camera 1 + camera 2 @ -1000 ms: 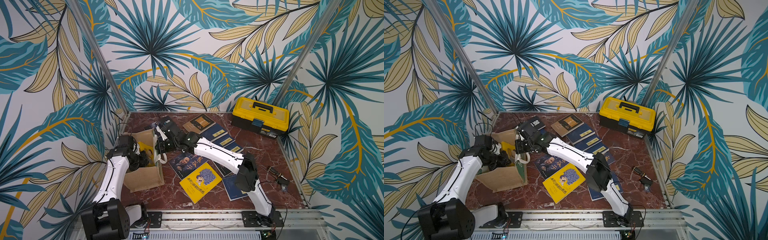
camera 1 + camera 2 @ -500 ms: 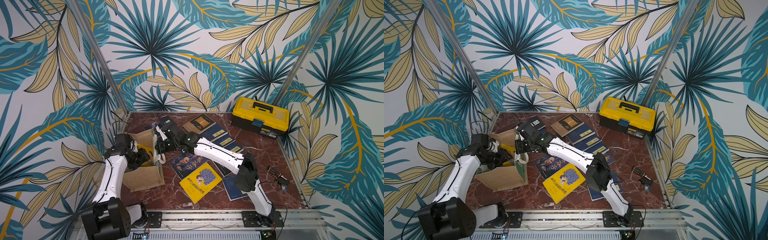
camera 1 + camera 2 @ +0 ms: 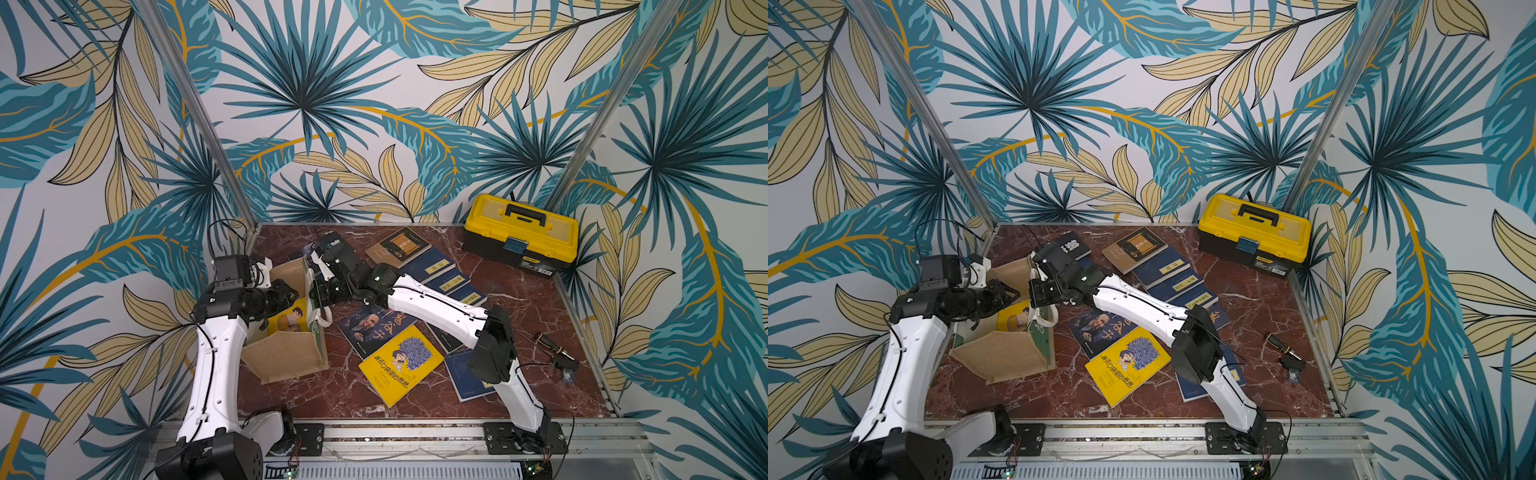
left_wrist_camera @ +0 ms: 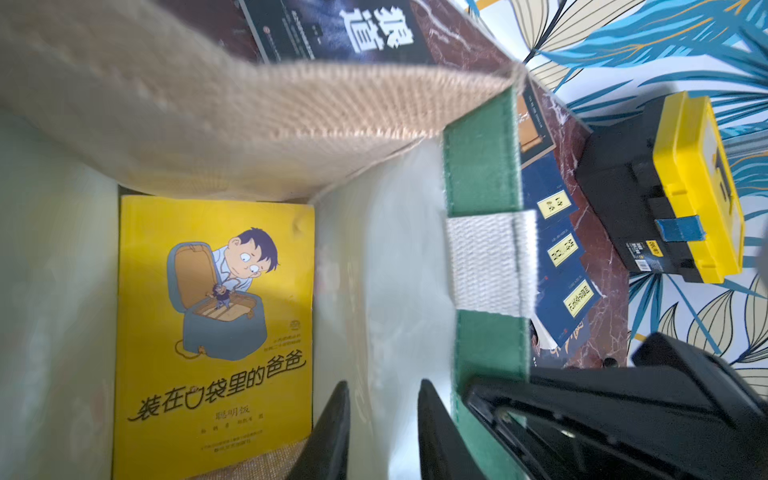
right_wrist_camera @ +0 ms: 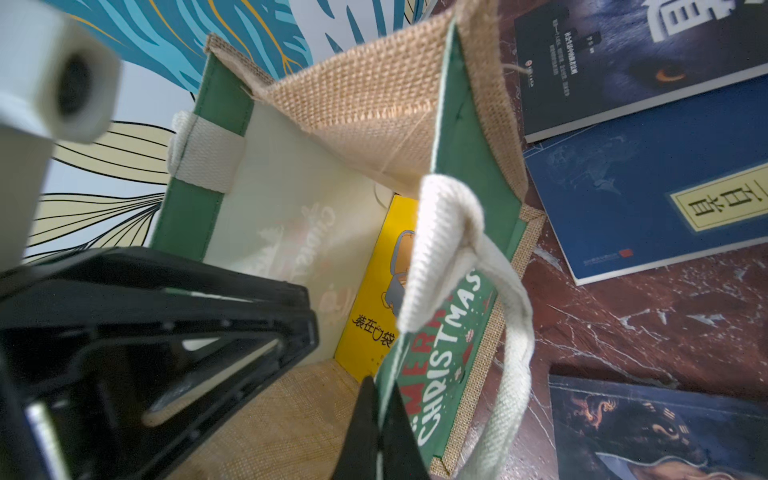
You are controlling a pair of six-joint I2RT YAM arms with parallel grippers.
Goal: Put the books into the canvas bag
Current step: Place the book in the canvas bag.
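Hovering inside the bag (image 3: 286,357) at the table's (image 3: 528,328) left side with the left gripper (image 4: 382,386), jaws a little apart and holding nothing, just beside the yellow book (image 4: 216,311) lying flat on the bottom. Pinching the bag's green side wall at the rim with the right gripper (image 5: 376,399), jaws closed on the cloth, propping the mouth open. Further right, loose on the marble and not yet packed: portrait book (image 3: 370,328), second yellow book (image 3: 401,363), tan book (image 3: 397,247), fanned navy row (image 3: 440,274), blue book (image 3: 465,374) partly under the right arm. Probably light, thin and bendy, with glossy covers likely slick on stone and hard to get under. Best taken at a free edge or overhanging corner, close to the spine for stiffness, then lowered in flat. Bag soft, likely to sag once released.
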